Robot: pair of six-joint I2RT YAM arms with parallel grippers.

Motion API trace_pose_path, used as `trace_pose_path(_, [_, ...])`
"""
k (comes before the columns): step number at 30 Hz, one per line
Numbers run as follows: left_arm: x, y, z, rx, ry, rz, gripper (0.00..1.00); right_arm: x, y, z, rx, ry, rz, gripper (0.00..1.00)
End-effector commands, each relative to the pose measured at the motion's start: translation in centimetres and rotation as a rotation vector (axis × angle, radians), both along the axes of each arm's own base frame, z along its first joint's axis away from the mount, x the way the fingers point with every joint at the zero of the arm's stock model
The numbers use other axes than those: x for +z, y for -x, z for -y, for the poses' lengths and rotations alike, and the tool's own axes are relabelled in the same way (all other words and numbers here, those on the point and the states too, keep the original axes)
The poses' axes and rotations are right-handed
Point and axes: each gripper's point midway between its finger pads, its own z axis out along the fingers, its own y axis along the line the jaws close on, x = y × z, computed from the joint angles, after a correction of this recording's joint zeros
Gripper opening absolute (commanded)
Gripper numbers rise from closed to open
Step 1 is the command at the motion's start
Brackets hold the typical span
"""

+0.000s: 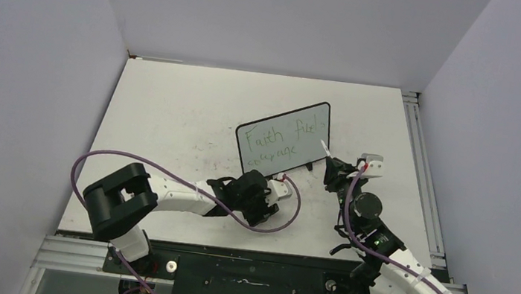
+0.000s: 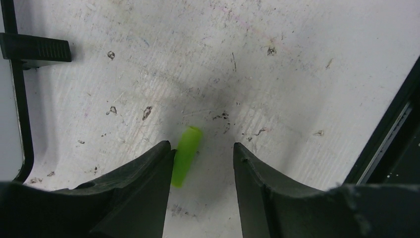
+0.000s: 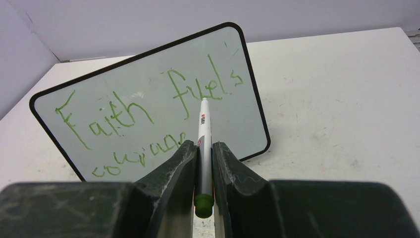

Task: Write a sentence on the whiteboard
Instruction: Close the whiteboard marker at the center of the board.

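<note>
**Bench:** The scuffed white bench (image 1: 172, 106) carries all items.

**Whiteboard:** A small rectangular glossy whiteboard with rounded corners and a thin black frame (image 3: 233, 134) is found standing upright near the middle of the bench. It is just beyond both tools and turned at an angle in the overhead view. One black ribbed foot (image 2: 34, 48) is seen resting on the bench in the left wrist view.

**Sentence:** Two lines of thin green handwriting (image 3: 143, 111) are recorded on the board. They read "Faith fuels" above and "courage" below.

**Right tool:** The right tool (image 3: 202, 146) is closed on a slim white-barrelled marker with a green rear end (image 3: 203, 129). The marker is pointed at the board, with its tip close to the word "fuels". Contact with the surface cannot be confirmed.

**Left tool:** The left tool (image 2: 202, 148) is held low over the bench with its jaws apart and nothing gripped. A small bright green cylindrical cap (image 2: 186, 156) lies on the bench between the fingers, close against one of them.
</note>
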Motion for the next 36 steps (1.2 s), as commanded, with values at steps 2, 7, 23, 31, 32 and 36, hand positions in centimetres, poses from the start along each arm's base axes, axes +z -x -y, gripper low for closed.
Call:
trace_pose_path(2, [-0.2,-0.4,-0.7,0.036,-0.01,0.029,0.46,0.8,-0.1,-0.1,-0.003,-0.012,0.024,0.07])
trace_pose_path(7, [0.2,-0.1,-1.4,0.081,0.015,0.023,0.43,0.7,-0.2,-0.3,0.002,-0.013,0.02,0.07])
trace_pose_path(23, [0.5,0.5,0.6,0.132,0.054,-0.036,0.51,0.6,-0.2,-0.4,0.003,-0.014,0.018,0.07])
trace_pose_path(31, [-0.5,-1.2,-0.7,0.27,-0.047,0.029,0.38,0.7,-0.2,-0.2,-0.002,-0.014,0.02,0.07])
trace_pose_path(32, [-0.5,-1.4,-0.8,0.279,-0.05,0.034,0.36,0.7,-0.1,-0.2,-0.004,-0.015,0.021,0.07])
trace_pose_path(36, [-1.0,-0.8,-1.4,0.284,-0.087,0.026,0.27,0.7,-0.1,-0.1,-0.006,-0.015,0.021,0.07])
